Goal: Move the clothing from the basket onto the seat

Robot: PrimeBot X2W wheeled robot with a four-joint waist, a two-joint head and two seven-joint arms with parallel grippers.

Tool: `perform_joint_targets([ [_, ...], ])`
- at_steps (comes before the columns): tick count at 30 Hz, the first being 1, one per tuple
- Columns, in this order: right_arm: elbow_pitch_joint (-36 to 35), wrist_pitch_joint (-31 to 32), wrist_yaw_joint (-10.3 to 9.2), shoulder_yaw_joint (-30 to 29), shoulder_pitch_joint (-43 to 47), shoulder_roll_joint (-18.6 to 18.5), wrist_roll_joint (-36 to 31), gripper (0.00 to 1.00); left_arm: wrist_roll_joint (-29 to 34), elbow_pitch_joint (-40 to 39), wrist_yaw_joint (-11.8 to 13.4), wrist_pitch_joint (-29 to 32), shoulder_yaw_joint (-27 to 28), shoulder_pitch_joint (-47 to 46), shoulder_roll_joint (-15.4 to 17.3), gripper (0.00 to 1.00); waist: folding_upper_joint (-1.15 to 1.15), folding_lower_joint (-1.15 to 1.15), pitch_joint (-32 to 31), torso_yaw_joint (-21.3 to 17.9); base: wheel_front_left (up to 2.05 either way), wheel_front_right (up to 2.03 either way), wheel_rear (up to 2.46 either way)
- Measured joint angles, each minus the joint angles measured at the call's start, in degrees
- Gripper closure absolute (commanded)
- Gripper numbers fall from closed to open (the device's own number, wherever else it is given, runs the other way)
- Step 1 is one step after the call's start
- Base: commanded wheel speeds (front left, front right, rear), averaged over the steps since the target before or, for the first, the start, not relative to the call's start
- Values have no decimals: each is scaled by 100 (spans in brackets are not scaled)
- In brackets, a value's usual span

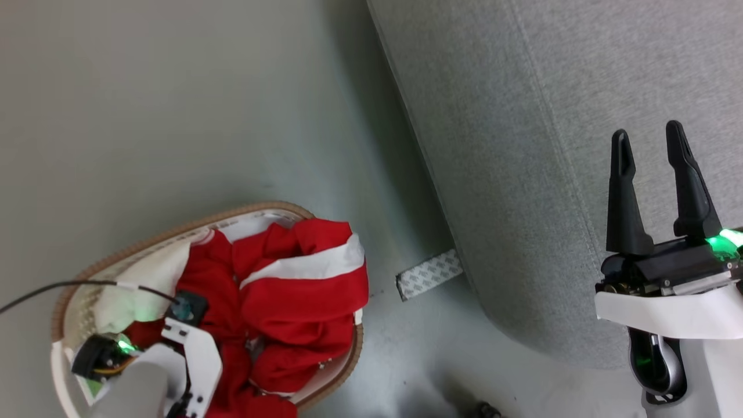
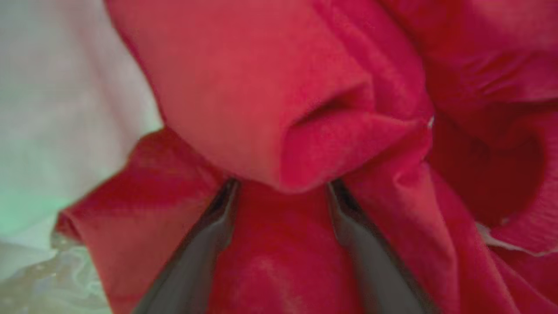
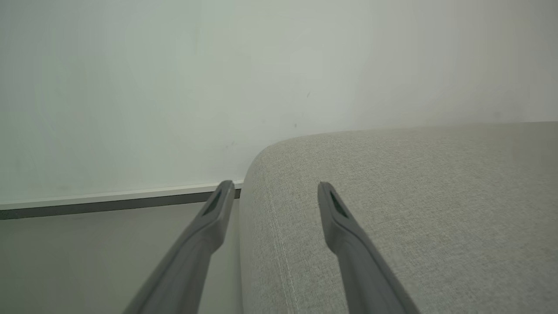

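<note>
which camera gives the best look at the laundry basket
The head view: the basket sits lower left, tan rim, holed white wall and red clothing heaped inside. The left wrist view, close on the clothing, has a blurred pale patch at left, basket wall or cloth, unclear. The right wrist view faces the seat.

The head camera looks steeply down, sharing the clothing [image 1: 302, 290] with the left wrist camera pressed close behind the left gripper [image 2: 282, 185], and the seat [image 1: 522, 145] with the right wrist camera low behind the right gripper [image 1: 646, 129].
</note>
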Motion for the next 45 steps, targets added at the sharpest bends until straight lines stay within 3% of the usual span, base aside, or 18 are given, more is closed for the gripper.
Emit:
perform_joint_targets([
  [13, -62, 0, 0, 154, -142, 3, 7, 0, -94, 310, -11, -68, -639, -611, 102, 0, 0, -1, 705, 35, 7, 7, 7],
  [14, -62, 0, 0, 168, -142, 3, 2, 0, -149, 326, -11, -116, -666, -610, 94, 6, 0, -1, 699, 35, 0, 0, 0],
  [16, -62, 0, 0, 180, -142, 3, -2, 0, -253, 339, -11, -225, -731, -609, 70, 100, 0, 0, 689, 29, 0, 0, 0],
  [22, 7, 0, 0, 201, -192, 4, 7, 0, -469, 363, -7, -514, -1104, -616, 0, 100, 0, 0, 554, 73, 0, 0, 0],
  [28, 109, 0, 0, 166, -232, 13, -157, 0, -827, 356, -9, -899, -1303, -559, -285, 100, 0, 0, 116, 249, 0, 0, 0],
  [37, 434, 0, 0, 291, -113, 20, -427, 0, -1530, 309, -9, -1581, -1422, 38, -761, 100, 0, -1, -1032, 634, 0, 0, 0],
  [45, 699, -1, 0, 347, 215, 21, -511, 0, -2056, -81, -9, -2003, -1633, 555, -882, 100, 0, -1, -2133, 1031, 0, 0, 0],
])
